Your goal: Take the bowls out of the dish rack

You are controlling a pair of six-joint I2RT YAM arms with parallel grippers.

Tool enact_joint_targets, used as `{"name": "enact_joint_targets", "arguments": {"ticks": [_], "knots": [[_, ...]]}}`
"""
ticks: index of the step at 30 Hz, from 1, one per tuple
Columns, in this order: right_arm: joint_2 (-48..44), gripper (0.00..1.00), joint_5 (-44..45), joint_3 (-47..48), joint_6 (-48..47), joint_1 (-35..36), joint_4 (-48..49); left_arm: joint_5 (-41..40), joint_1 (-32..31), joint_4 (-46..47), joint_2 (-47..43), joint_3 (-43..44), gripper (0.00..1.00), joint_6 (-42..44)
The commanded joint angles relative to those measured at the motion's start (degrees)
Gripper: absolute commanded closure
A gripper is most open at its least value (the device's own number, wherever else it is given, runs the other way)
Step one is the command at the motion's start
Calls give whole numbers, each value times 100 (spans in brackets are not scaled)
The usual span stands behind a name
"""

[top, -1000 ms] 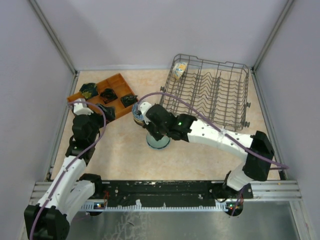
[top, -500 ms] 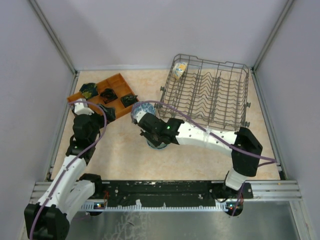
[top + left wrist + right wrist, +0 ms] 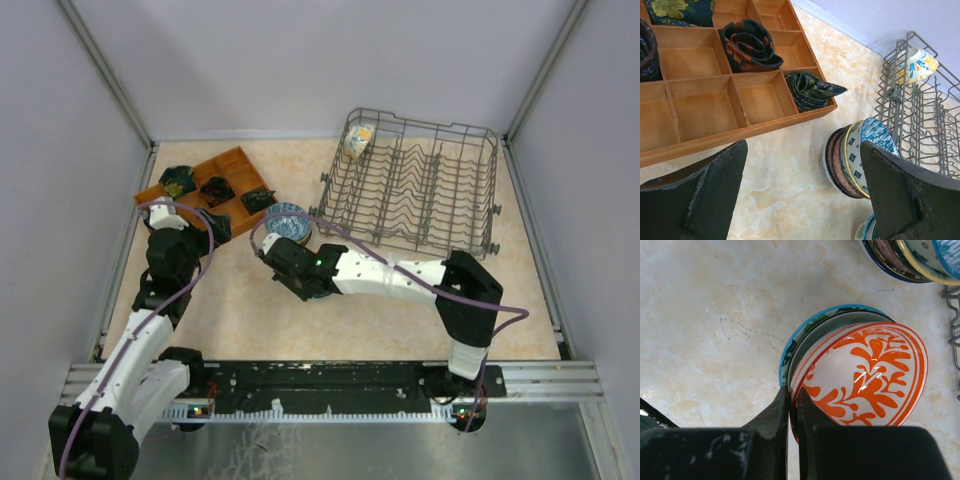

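My right gripper (image 3: 792, 396) is shut on the rim of a white bowl with an orange leaf pattern (image 3: 865, 372). It holds that bowl on or just above a low stack with a blue-rimmed bowl (image 3: 788, 347); I cannot tell if they touch. In the top view the gripper (image 3: 300, 275) covers this stack. A second stack of bowls (image 3: 288, 222) stands beside the grey wire dish rack (image 3: 430, 190); it also shows in the left wrist view (image 3: 852, 157). One orange-blue bowl (image 3: 358, 140) stays in the rack's far left corner. My left gripper (image 3: 804, 147) is open and empty, left of the stacks.
A brown wooden compartment tray (image 3: 225, 165) with rolled dark cloths (image 3: 751, 45) lies at the far left, just ahead of the left gripper (image 3: 190, 228). Grey walls enclose the table on three sides.
My right arm has moved slightly toward the near edge with the orange bowl, coming down over the near stack. The stack by the rack is now uncovered. The left arm has not moved.
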Motion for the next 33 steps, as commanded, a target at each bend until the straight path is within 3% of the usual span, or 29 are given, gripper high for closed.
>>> {"name": "enact_joint_targets", "arguments": {"ticks": [1, 8, 18, 23, 27, 33], "knots": [[50, 100, 298, 373, 18, 100, 82, -23, 34, 110, -14, 122, 1, 45], [49, 74, 354, 435, 73, 149, 24, -36, 35, 97, -33, 111, 1, 44], [-560, 65, 590, 550, 110, 263, 91, -76, 29, 62, -127, 98, 1, 39], [-1557, 56, 1196, 478, 34, 144, 555, -103, 38, 44, -176, 81, 1, 36], [-2324, 54, 1015, -61, -17, -660, 1570, -111, 39, 41, -197, 60, 1, 26], [-3076, 52, -828, -1050, 434, -2947, 3639, -149, 40, 152, -298, -73, 1, -52]]}}
